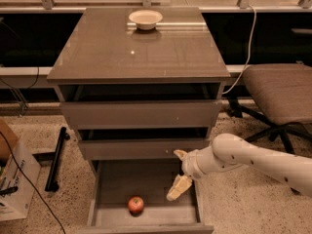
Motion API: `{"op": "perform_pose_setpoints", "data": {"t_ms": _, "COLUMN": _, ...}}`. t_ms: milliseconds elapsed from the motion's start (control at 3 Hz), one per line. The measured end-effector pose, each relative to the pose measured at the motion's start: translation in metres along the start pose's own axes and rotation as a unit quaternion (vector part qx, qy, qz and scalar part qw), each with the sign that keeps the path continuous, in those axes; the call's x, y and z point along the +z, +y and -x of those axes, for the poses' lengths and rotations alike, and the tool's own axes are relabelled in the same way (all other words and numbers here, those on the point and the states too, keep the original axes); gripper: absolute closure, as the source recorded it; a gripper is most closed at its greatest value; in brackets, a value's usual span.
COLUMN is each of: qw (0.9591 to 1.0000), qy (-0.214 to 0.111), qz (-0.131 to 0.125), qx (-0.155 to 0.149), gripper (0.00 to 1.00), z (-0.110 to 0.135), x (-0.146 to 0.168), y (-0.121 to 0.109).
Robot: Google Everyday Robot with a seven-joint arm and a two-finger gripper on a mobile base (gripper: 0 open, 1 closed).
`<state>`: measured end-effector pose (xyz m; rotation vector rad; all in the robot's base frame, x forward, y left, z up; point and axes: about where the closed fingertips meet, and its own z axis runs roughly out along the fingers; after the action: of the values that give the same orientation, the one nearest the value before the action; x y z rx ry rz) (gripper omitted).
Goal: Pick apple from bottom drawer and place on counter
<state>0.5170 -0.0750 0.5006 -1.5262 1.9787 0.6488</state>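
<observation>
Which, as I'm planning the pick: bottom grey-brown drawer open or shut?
Open: bottom grey-brown drawer pulled out, small red apple on its floor; gripper above its right side.

The arm (253, 160) is a thick, rounded cream-white tube, smooth-shelled and dotted with small dark screw holes, narrowing to a ringed wrist collar. Its gripper (175, 175), above the right side of the bottom drawer (117, 185), has two pale tan fingers set apart.
</observation>
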Motion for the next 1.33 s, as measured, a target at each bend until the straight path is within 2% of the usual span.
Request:
{"op": "perform_pose_setpoints", "data": {"t_ms": 333, "qw": 0.9997, "qy": -0.021, "qz": 0.005, "qx": 0.006, "gripper": 0.0, "z": -0.007, "x": 0.02, "y": -0.004}}
{"op": "perform_pose_setpoints", "data": {"t_ms": 1333, "qw": 0.9969, "qy": -0.054, "qz": 0.049, "qx": 0.031, "gripper": 0.0, "z": -0.06, "x": 0.145, "y": -0.018}}
